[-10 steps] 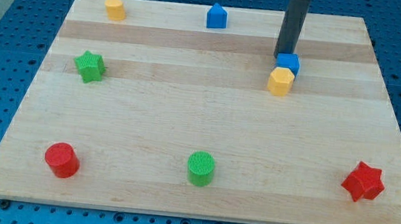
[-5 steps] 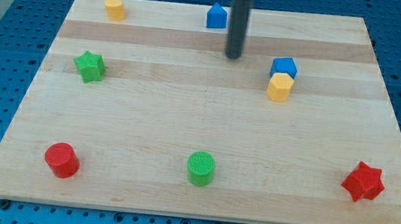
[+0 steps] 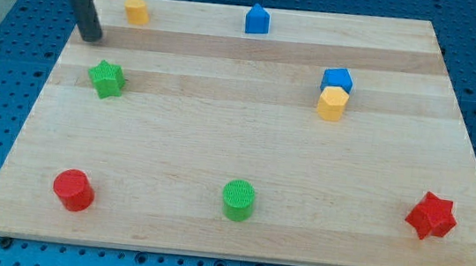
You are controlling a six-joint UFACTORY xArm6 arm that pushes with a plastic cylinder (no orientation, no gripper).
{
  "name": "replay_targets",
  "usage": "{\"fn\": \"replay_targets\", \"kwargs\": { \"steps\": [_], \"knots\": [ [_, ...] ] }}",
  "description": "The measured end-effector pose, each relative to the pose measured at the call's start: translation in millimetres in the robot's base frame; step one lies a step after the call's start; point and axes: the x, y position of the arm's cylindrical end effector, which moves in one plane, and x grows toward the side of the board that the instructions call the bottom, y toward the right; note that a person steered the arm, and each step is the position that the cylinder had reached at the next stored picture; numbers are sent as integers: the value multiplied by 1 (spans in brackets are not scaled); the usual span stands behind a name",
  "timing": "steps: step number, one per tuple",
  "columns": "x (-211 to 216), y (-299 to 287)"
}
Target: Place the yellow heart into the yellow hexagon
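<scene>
The yellow heart (image 3: 137, 8) sits near the top left of the wooden board (image 3: 236, 151). The yellow hexagon (image 3: 332, 102) lies right of centre, touching a blue cube (image 3: 338, 79) just above it. My tip (image 3: 92, 38) is at the board's left side, below and to the left of the yellow heart and above the green star (image 3: 106, 78). It touches no block.
A blue house-shaped block (image 3: 257, 19) stands at the top centre. A red cylinder (image 3: 72, 190) is at the bottom left, a green cylinder (image 3: 238, 199) at the bottom centre and a red star (image 3: 430, 216) at the bottom right.
My tip has swept left across the top of the board, from beside the blue cube to near the yellow heart. The blue cube and the yellow hexagon have moved slightly toward the bottom of the board.
</scene>
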Motion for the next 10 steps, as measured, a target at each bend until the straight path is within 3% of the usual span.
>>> {"fn": "replay_targets", "kwargs": {
  "steps": [2,4,7,10],
  "knots": [
    [-59,-19],
    [-79,23],
    [-63,104],
    [-7,116]
  ]
}}
